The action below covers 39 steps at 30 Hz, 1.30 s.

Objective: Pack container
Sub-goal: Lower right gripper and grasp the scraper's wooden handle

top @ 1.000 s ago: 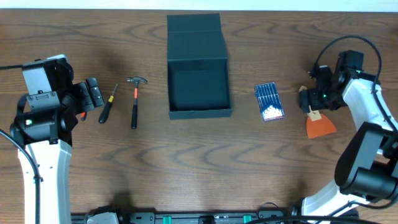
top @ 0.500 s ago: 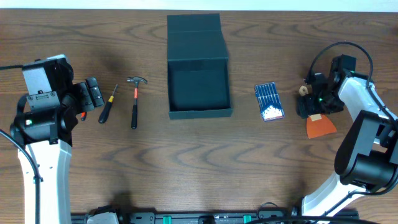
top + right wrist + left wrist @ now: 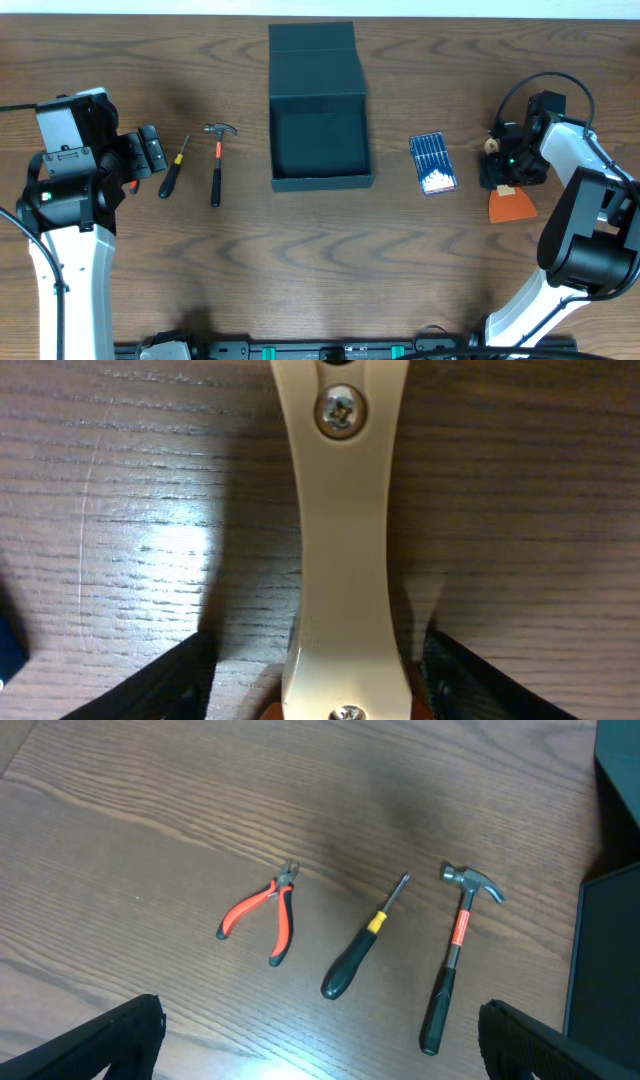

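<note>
The wooden surface [image 3: 320, 270] runs out of frame to the left and right. At its far middle stands the container [image 3: 320, 135], a dark box with its lid flap thrown back; its inside is too dark to read, and the left wrist view catches only a cut-off edge.

The left hand [image 3: 152, 150] hangs released and wide, grasping nothing, with only its finger [image 3: 100, 1040] ends showing in the corners.

The right hand [image 3: 500, 168] sits over the orange scraper [image 3: 513, 205], covering most of its pale handle [image 3: 345, 540]. The fingers [image 3: 170, 680] straddle that handle with a gap on each side, so the hand is not clenched.

The blue packet [image 3: 432, 163] lies between box and scraper; its contents are hard to make out.

Left of the box lie a hammer [image 3: 217, 160] and a screwdriver [image 3: 174, 167]. The red pliers [image 3: 262, 910] are almost hidden under the left arm from above.
</note>
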Motion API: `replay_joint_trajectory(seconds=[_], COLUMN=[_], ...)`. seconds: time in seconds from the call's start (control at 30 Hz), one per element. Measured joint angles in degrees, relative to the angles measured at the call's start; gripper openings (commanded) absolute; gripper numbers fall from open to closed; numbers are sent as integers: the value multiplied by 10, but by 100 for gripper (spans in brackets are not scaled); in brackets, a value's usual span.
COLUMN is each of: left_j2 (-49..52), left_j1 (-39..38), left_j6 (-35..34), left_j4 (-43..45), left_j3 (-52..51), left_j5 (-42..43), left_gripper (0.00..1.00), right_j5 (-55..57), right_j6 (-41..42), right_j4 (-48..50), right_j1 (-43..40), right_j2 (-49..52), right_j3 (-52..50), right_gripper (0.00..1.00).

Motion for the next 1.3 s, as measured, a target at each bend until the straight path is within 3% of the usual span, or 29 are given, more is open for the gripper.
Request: replay_joint_trajectory(seconds=[0.1,0.2,0.33,0.77,1.1,1.2,1.3], left_j2=[0,0,0,0,0,0,0], left_j1=[0,0,0,0,0,0,0], left_j6=[0,0,0,0,0,0,0], left_j4=[0,0,0,0,0,0,0], left_j3=[0,0,0,0,0,0,0], left_j5=[0,0,0,0,0,0,0], left_gripper=[98,98,98,98,98,98,98], right_j5=[0,2,11,26,28,30,23], right_j6=[5,11,23,47,70,80,86], right_j4=[0,2,3,7,4,-9,-36], right_j1=[0,0,0,0,0,0,1], right_j2=[1,1,1,1,1,1,-4], right_j3=[1,1,2,3,5,8,17], right_gripper=[58,49,49,31,29,25,15])
